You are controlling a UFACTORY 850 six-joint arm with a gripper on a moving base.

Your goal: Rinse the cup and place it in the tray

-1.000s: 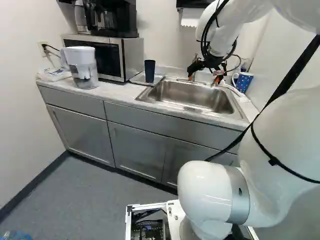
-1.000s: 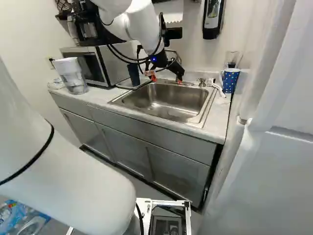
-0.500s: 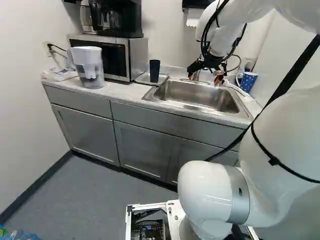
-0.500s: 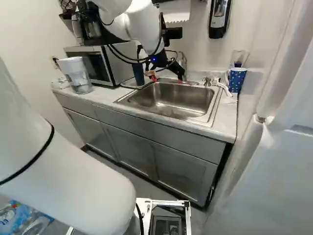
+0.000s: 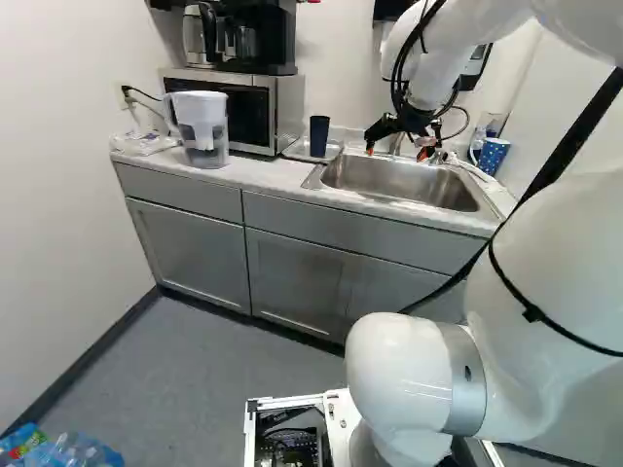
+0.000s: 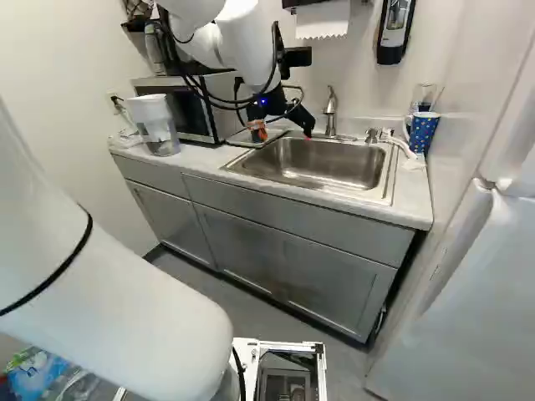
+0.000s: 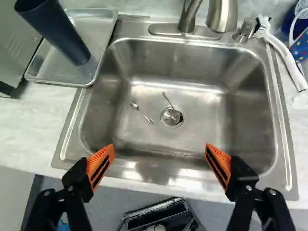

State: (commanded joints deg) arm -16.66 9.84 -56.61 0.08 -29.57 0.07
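Orange pads face each other across a wide gap on the black gripper, spread over the steel sink with nothing between them. Just past the fingers, down in the basin, a small spoon lies near the drain, and a second utensil has one end over it. Off to one side, at the left of the sink in the left base view, stands the dark blue cup, tall, smooth and plain, a bit wider at the mouth than at the foot. It's sitting on the shallow metal tray, right beside the sink; I can't see what, if anything, is inside it. The cup is upright, mouth up, its long axis running straight up from the tray. Behind the basin rises the faucet, and at the other side a white-handled brush lies near a blue dotted mug. Beyond the tray there's the microwave with a black coffee maker on top, and beside it a clear pitcher with a white upper part and something greyish inside.
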